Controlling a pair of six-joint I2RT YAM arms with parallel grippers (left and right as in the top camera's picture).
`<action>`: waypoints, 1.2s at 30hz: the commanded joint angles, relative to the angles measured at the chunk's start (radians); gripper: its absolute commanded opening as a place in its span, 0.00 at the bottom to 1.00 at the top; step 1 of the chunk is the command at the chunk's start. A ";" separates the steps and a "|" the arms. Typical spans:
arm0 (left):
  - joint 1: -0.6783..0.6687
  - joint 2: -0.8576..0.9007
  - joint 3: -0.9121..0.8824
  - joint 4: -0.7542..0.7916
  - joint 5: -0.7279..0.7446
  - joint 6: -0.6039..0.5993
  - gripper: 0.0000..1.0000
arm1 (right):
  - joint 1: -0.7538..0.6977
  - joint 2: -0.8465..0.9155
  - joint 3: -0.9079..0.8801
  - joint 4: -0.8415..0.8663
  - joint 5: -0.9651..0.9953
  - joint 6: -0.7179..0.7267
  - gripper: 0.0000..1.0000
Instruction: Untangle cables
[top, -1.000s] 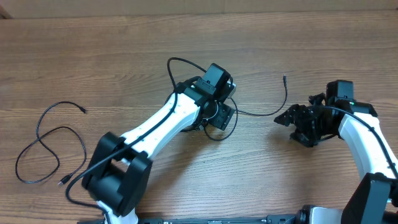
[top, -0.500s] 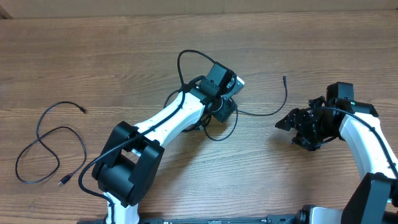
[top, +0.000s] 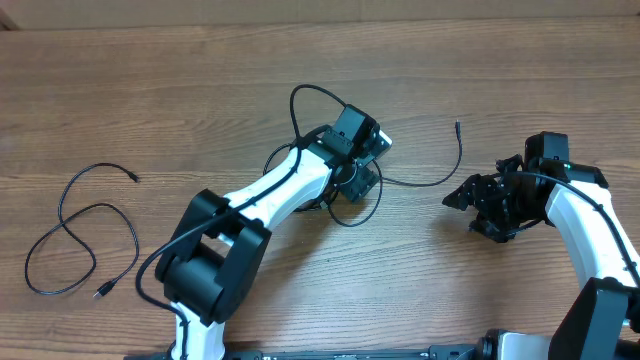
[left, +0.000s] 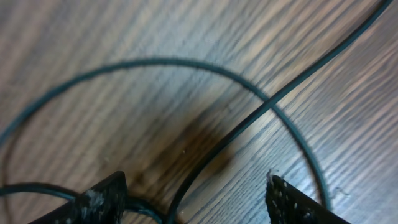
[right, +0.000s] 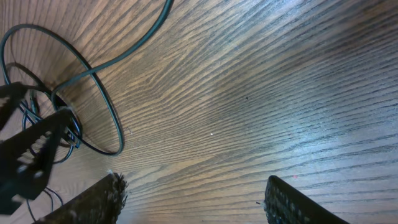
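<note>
The cables (top: 415, 185) are thin black cords lying in a loose tangle on the wooden table, mid-table. One strand runs right to a small plug end (top: 458, 125). My left gripper (top: 360, 172) hovers low over the tangle, open. In the left wrist view a strand (left: 249, 118) runs between its wide-set jaws (left: 196, 199) without being pinched. My right gripper (top: 460, 195) is open to the right of the tangle, over bare wood (right: 193, 193). The cable loop (right: 107, 102) lies ahead of it.
A separate black cable (top: 62, 205) lies in loose curves at the table's left side, with a plug end (top: 100, 291) near the front. The left arm's fingers (right: 37, 140) show at the left of the right wrist view.
The left arm has shifted its gripper slightly farther back over the tangle, and the arm's own raised lead has moved right. The right arm has stayed still.
</note>
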 joint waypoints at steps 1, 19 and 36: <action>-0.002 0.048 -0.011 -0.012 -0.002 0.014 0.71 | -0.001 -0.015 0.021 0.002 0.011 -0.011 0.70; 0.018 0.035 0.317 -0.392 -0.007 -0.012 0.04 | -0.001 -0.015 0.021 0.006 0.018 -0.012 0.70; 0.423 0.034 1.098 -1.154 -0.167 -0.281 0.04 | -0.001 -0.015 0.021 0.005 0.018 -0.012 0.71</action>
